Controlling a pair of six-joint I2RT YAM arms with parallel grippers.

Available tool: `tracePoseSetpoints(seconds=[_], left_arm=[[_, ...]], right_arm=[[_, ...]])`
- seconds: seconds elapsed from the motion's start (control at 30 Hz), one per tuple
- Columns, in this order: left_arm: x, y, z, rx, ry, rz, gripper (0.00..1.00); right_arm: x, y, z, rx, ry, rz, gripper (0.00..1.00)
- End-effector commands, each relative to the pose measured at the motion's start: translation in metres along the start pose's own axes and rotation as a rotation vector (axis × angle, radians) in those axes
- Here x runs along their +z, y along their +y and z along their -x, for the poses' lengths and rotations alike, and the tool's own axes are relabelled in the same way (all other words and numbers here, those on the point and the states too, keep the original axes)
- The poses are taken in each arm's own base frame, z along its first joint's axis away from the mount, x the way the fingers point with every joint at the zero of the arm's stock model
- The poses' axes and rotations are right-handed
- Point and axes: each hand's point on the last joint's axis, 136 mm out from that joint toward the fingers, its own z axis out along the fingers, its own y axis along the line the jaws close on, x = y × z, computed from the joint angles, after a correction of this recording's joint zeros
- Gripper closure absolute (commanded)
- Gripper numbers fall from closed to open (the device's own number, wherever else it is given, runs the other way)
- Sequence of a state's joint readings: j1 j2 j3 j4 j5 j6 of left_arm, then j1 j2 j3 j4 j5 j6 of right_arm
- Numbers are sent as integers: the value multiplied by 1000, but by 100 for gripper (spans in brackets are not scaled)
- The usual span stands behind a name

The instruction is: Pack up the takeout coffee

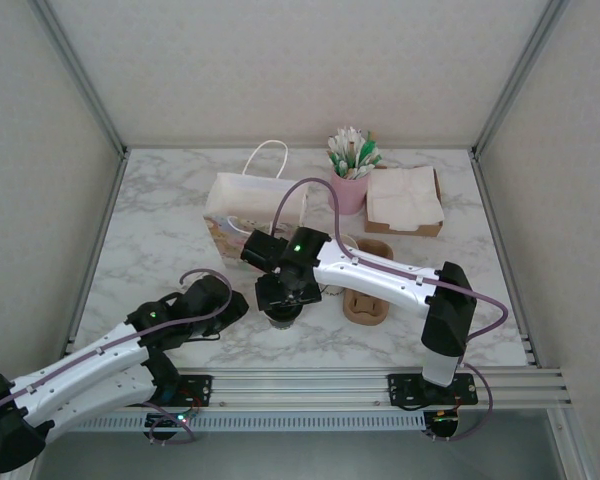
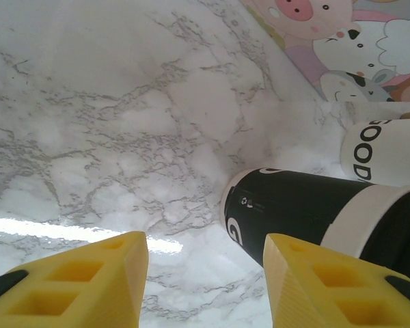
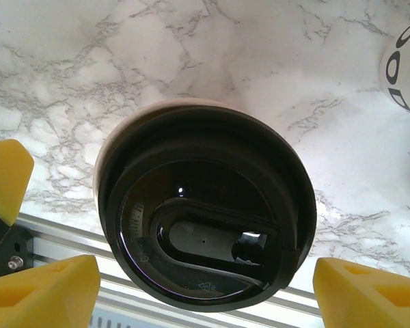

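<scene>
**Right wrist view: right hand (image 3: 205,273) hanging spread over the lidded coffee (image 3: 205,225)**

The coffee is standing upright close to the counter's (image 1: 150,240) near edge, about midway along it. It is wearing its black lid (image 3: 212,143), and a sliver of cream rim is showing past the lid's left side. The right hand's yellow fingers (image 3: 44,290) are sitting wide apart, one on each side of the lid, and are gripping nothing.

The left hand (image 2: 205,273) is about half open. Its fingers (image 2: 89,280) are framing bare marble and pinching nothing. Seen from above, it is sitting just left of the coffee, near the same edge.

A printed cup (image 2: 383,150), cream and lettered GOOD, is standing upright beyond the left hand. It is standing below the bag's cartoon print in that view.

The bag (image 1: 248,205) is standing behind the coffee, toward the far edge, with its white handles up. A brown carrier (image 1: 367,300) is lying to the coffee's right, partly under the right arm. A pink cup (image 1: 350,188) full of sticks and a tray of napkins (image 1: 405,195) are sitting side by side along the far edge, the napkins nearer the far right corner.
</scene>
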State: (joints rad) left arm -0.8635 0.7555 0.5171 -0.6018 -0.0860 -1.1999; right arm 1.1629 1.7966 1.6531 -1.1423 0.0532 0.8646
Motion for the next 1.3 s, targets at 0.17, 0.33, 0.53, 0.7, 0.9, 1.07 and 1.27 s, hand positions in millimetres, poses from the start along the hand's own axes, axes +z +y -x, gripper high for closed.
tracePoseSetpoints(seconds=[0.17,0.33,0.53,0.7,0.9,1.07,1.27], left_arm=[[5,1,-1,-28,13,-8,53],[5,-1,-1,-26,18,-12,53],[5,-3,-1,-19,21,-21,54],[4,-5,-1,-13,23,-25,54],[3,-8,1,-2,22,-25,54],[0,-16,3,10,21,-40,53],[-2,-22,4,9,26,-48,52]], right_arm=[[3,7,1,-12,-2,-17,21],[9,9,0,-12,5,-14,24],[11,14,3,-11,-2,0,28],[16,17,4,-15,7,0,28],[17,12,6,-8,-8,-25,29],[19,8,5,2,-11,-43,29],[30,0,-3,18,21,-73,31]])
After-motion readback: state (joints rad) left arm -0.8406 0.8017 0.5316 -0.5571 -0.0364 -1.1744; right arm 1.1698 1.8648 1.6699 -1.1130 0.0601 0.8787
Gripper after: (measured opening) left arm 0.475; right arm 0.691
